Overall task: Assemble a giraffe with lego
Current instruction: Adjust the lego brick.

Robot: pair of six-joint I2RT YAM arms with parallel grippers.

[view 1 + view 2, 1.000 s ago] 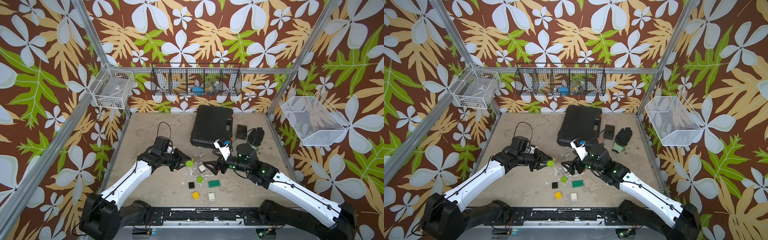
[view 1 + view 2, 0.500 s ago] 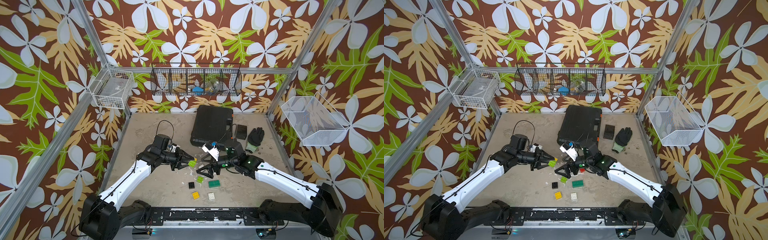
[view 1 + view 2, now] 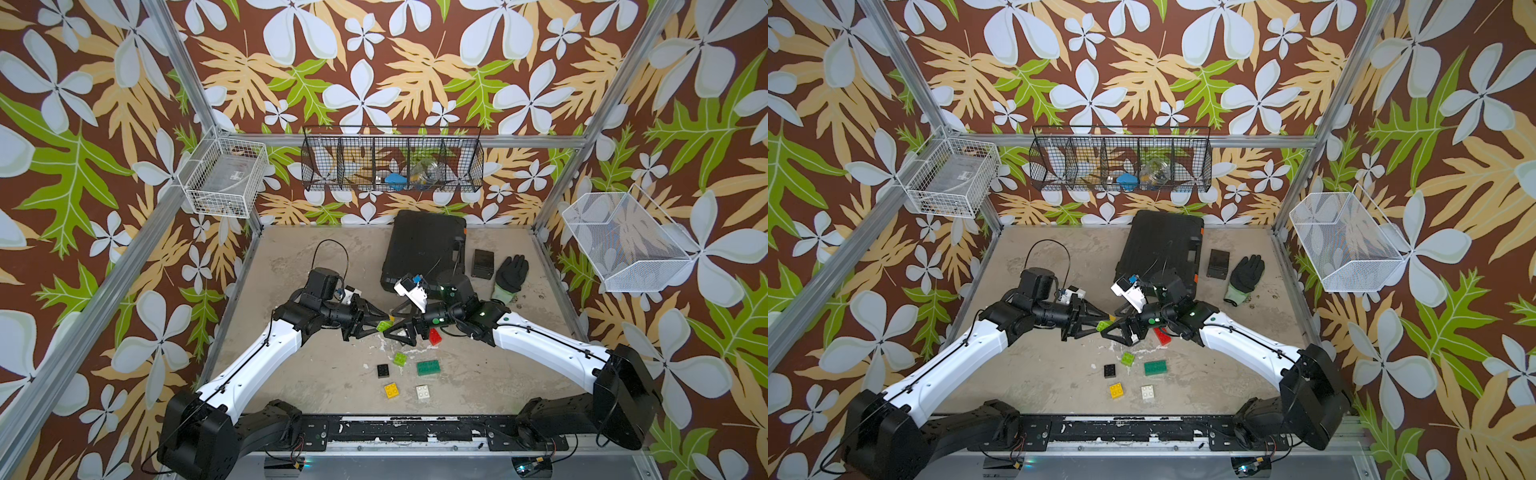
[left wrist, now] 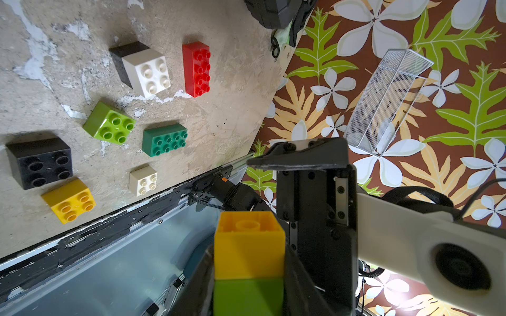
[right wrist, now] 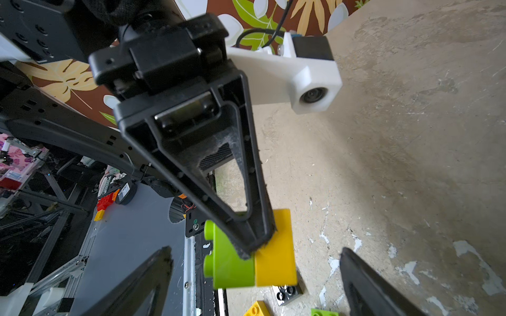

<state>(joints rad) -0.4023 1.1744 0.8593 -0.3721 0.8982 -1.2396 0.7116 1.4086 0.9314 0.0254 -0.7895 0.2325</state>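
My left gripper [image 4: 248,254] is shut on a two-brick stack [image 3: 383,325], a yellow brick joined to a lime green one, held above the table. My right gripper [image 5: 257,273] faces it, open, with one finger [image 5: 153,273] on each side of the stack and not touching it. Loose lego lies on the table below: a red brick [image 4: 197,68], a white brick on a black one [image 4: 145,72], lime green [image 4: 109,127], dark green [image 4: 165,139], black [image 4: 39,162], yellow [image 4: 68,199] and a small white one [image 4: 143,180]. No whole giraffe is in view.
A black case [image 3: 424,245], a small black box [image 3: 483,263] and a dark glove [image 3: 511,274] lie at the back right. Wire baskets [image 3: 392,164] hang on the walls. The black front rail [image 3: 395,432] runs along the table's near edge.
My right gripper has swung left and down to meet the left gripper, and its jaws now straddle the held stack. The left gripper has barely moved.
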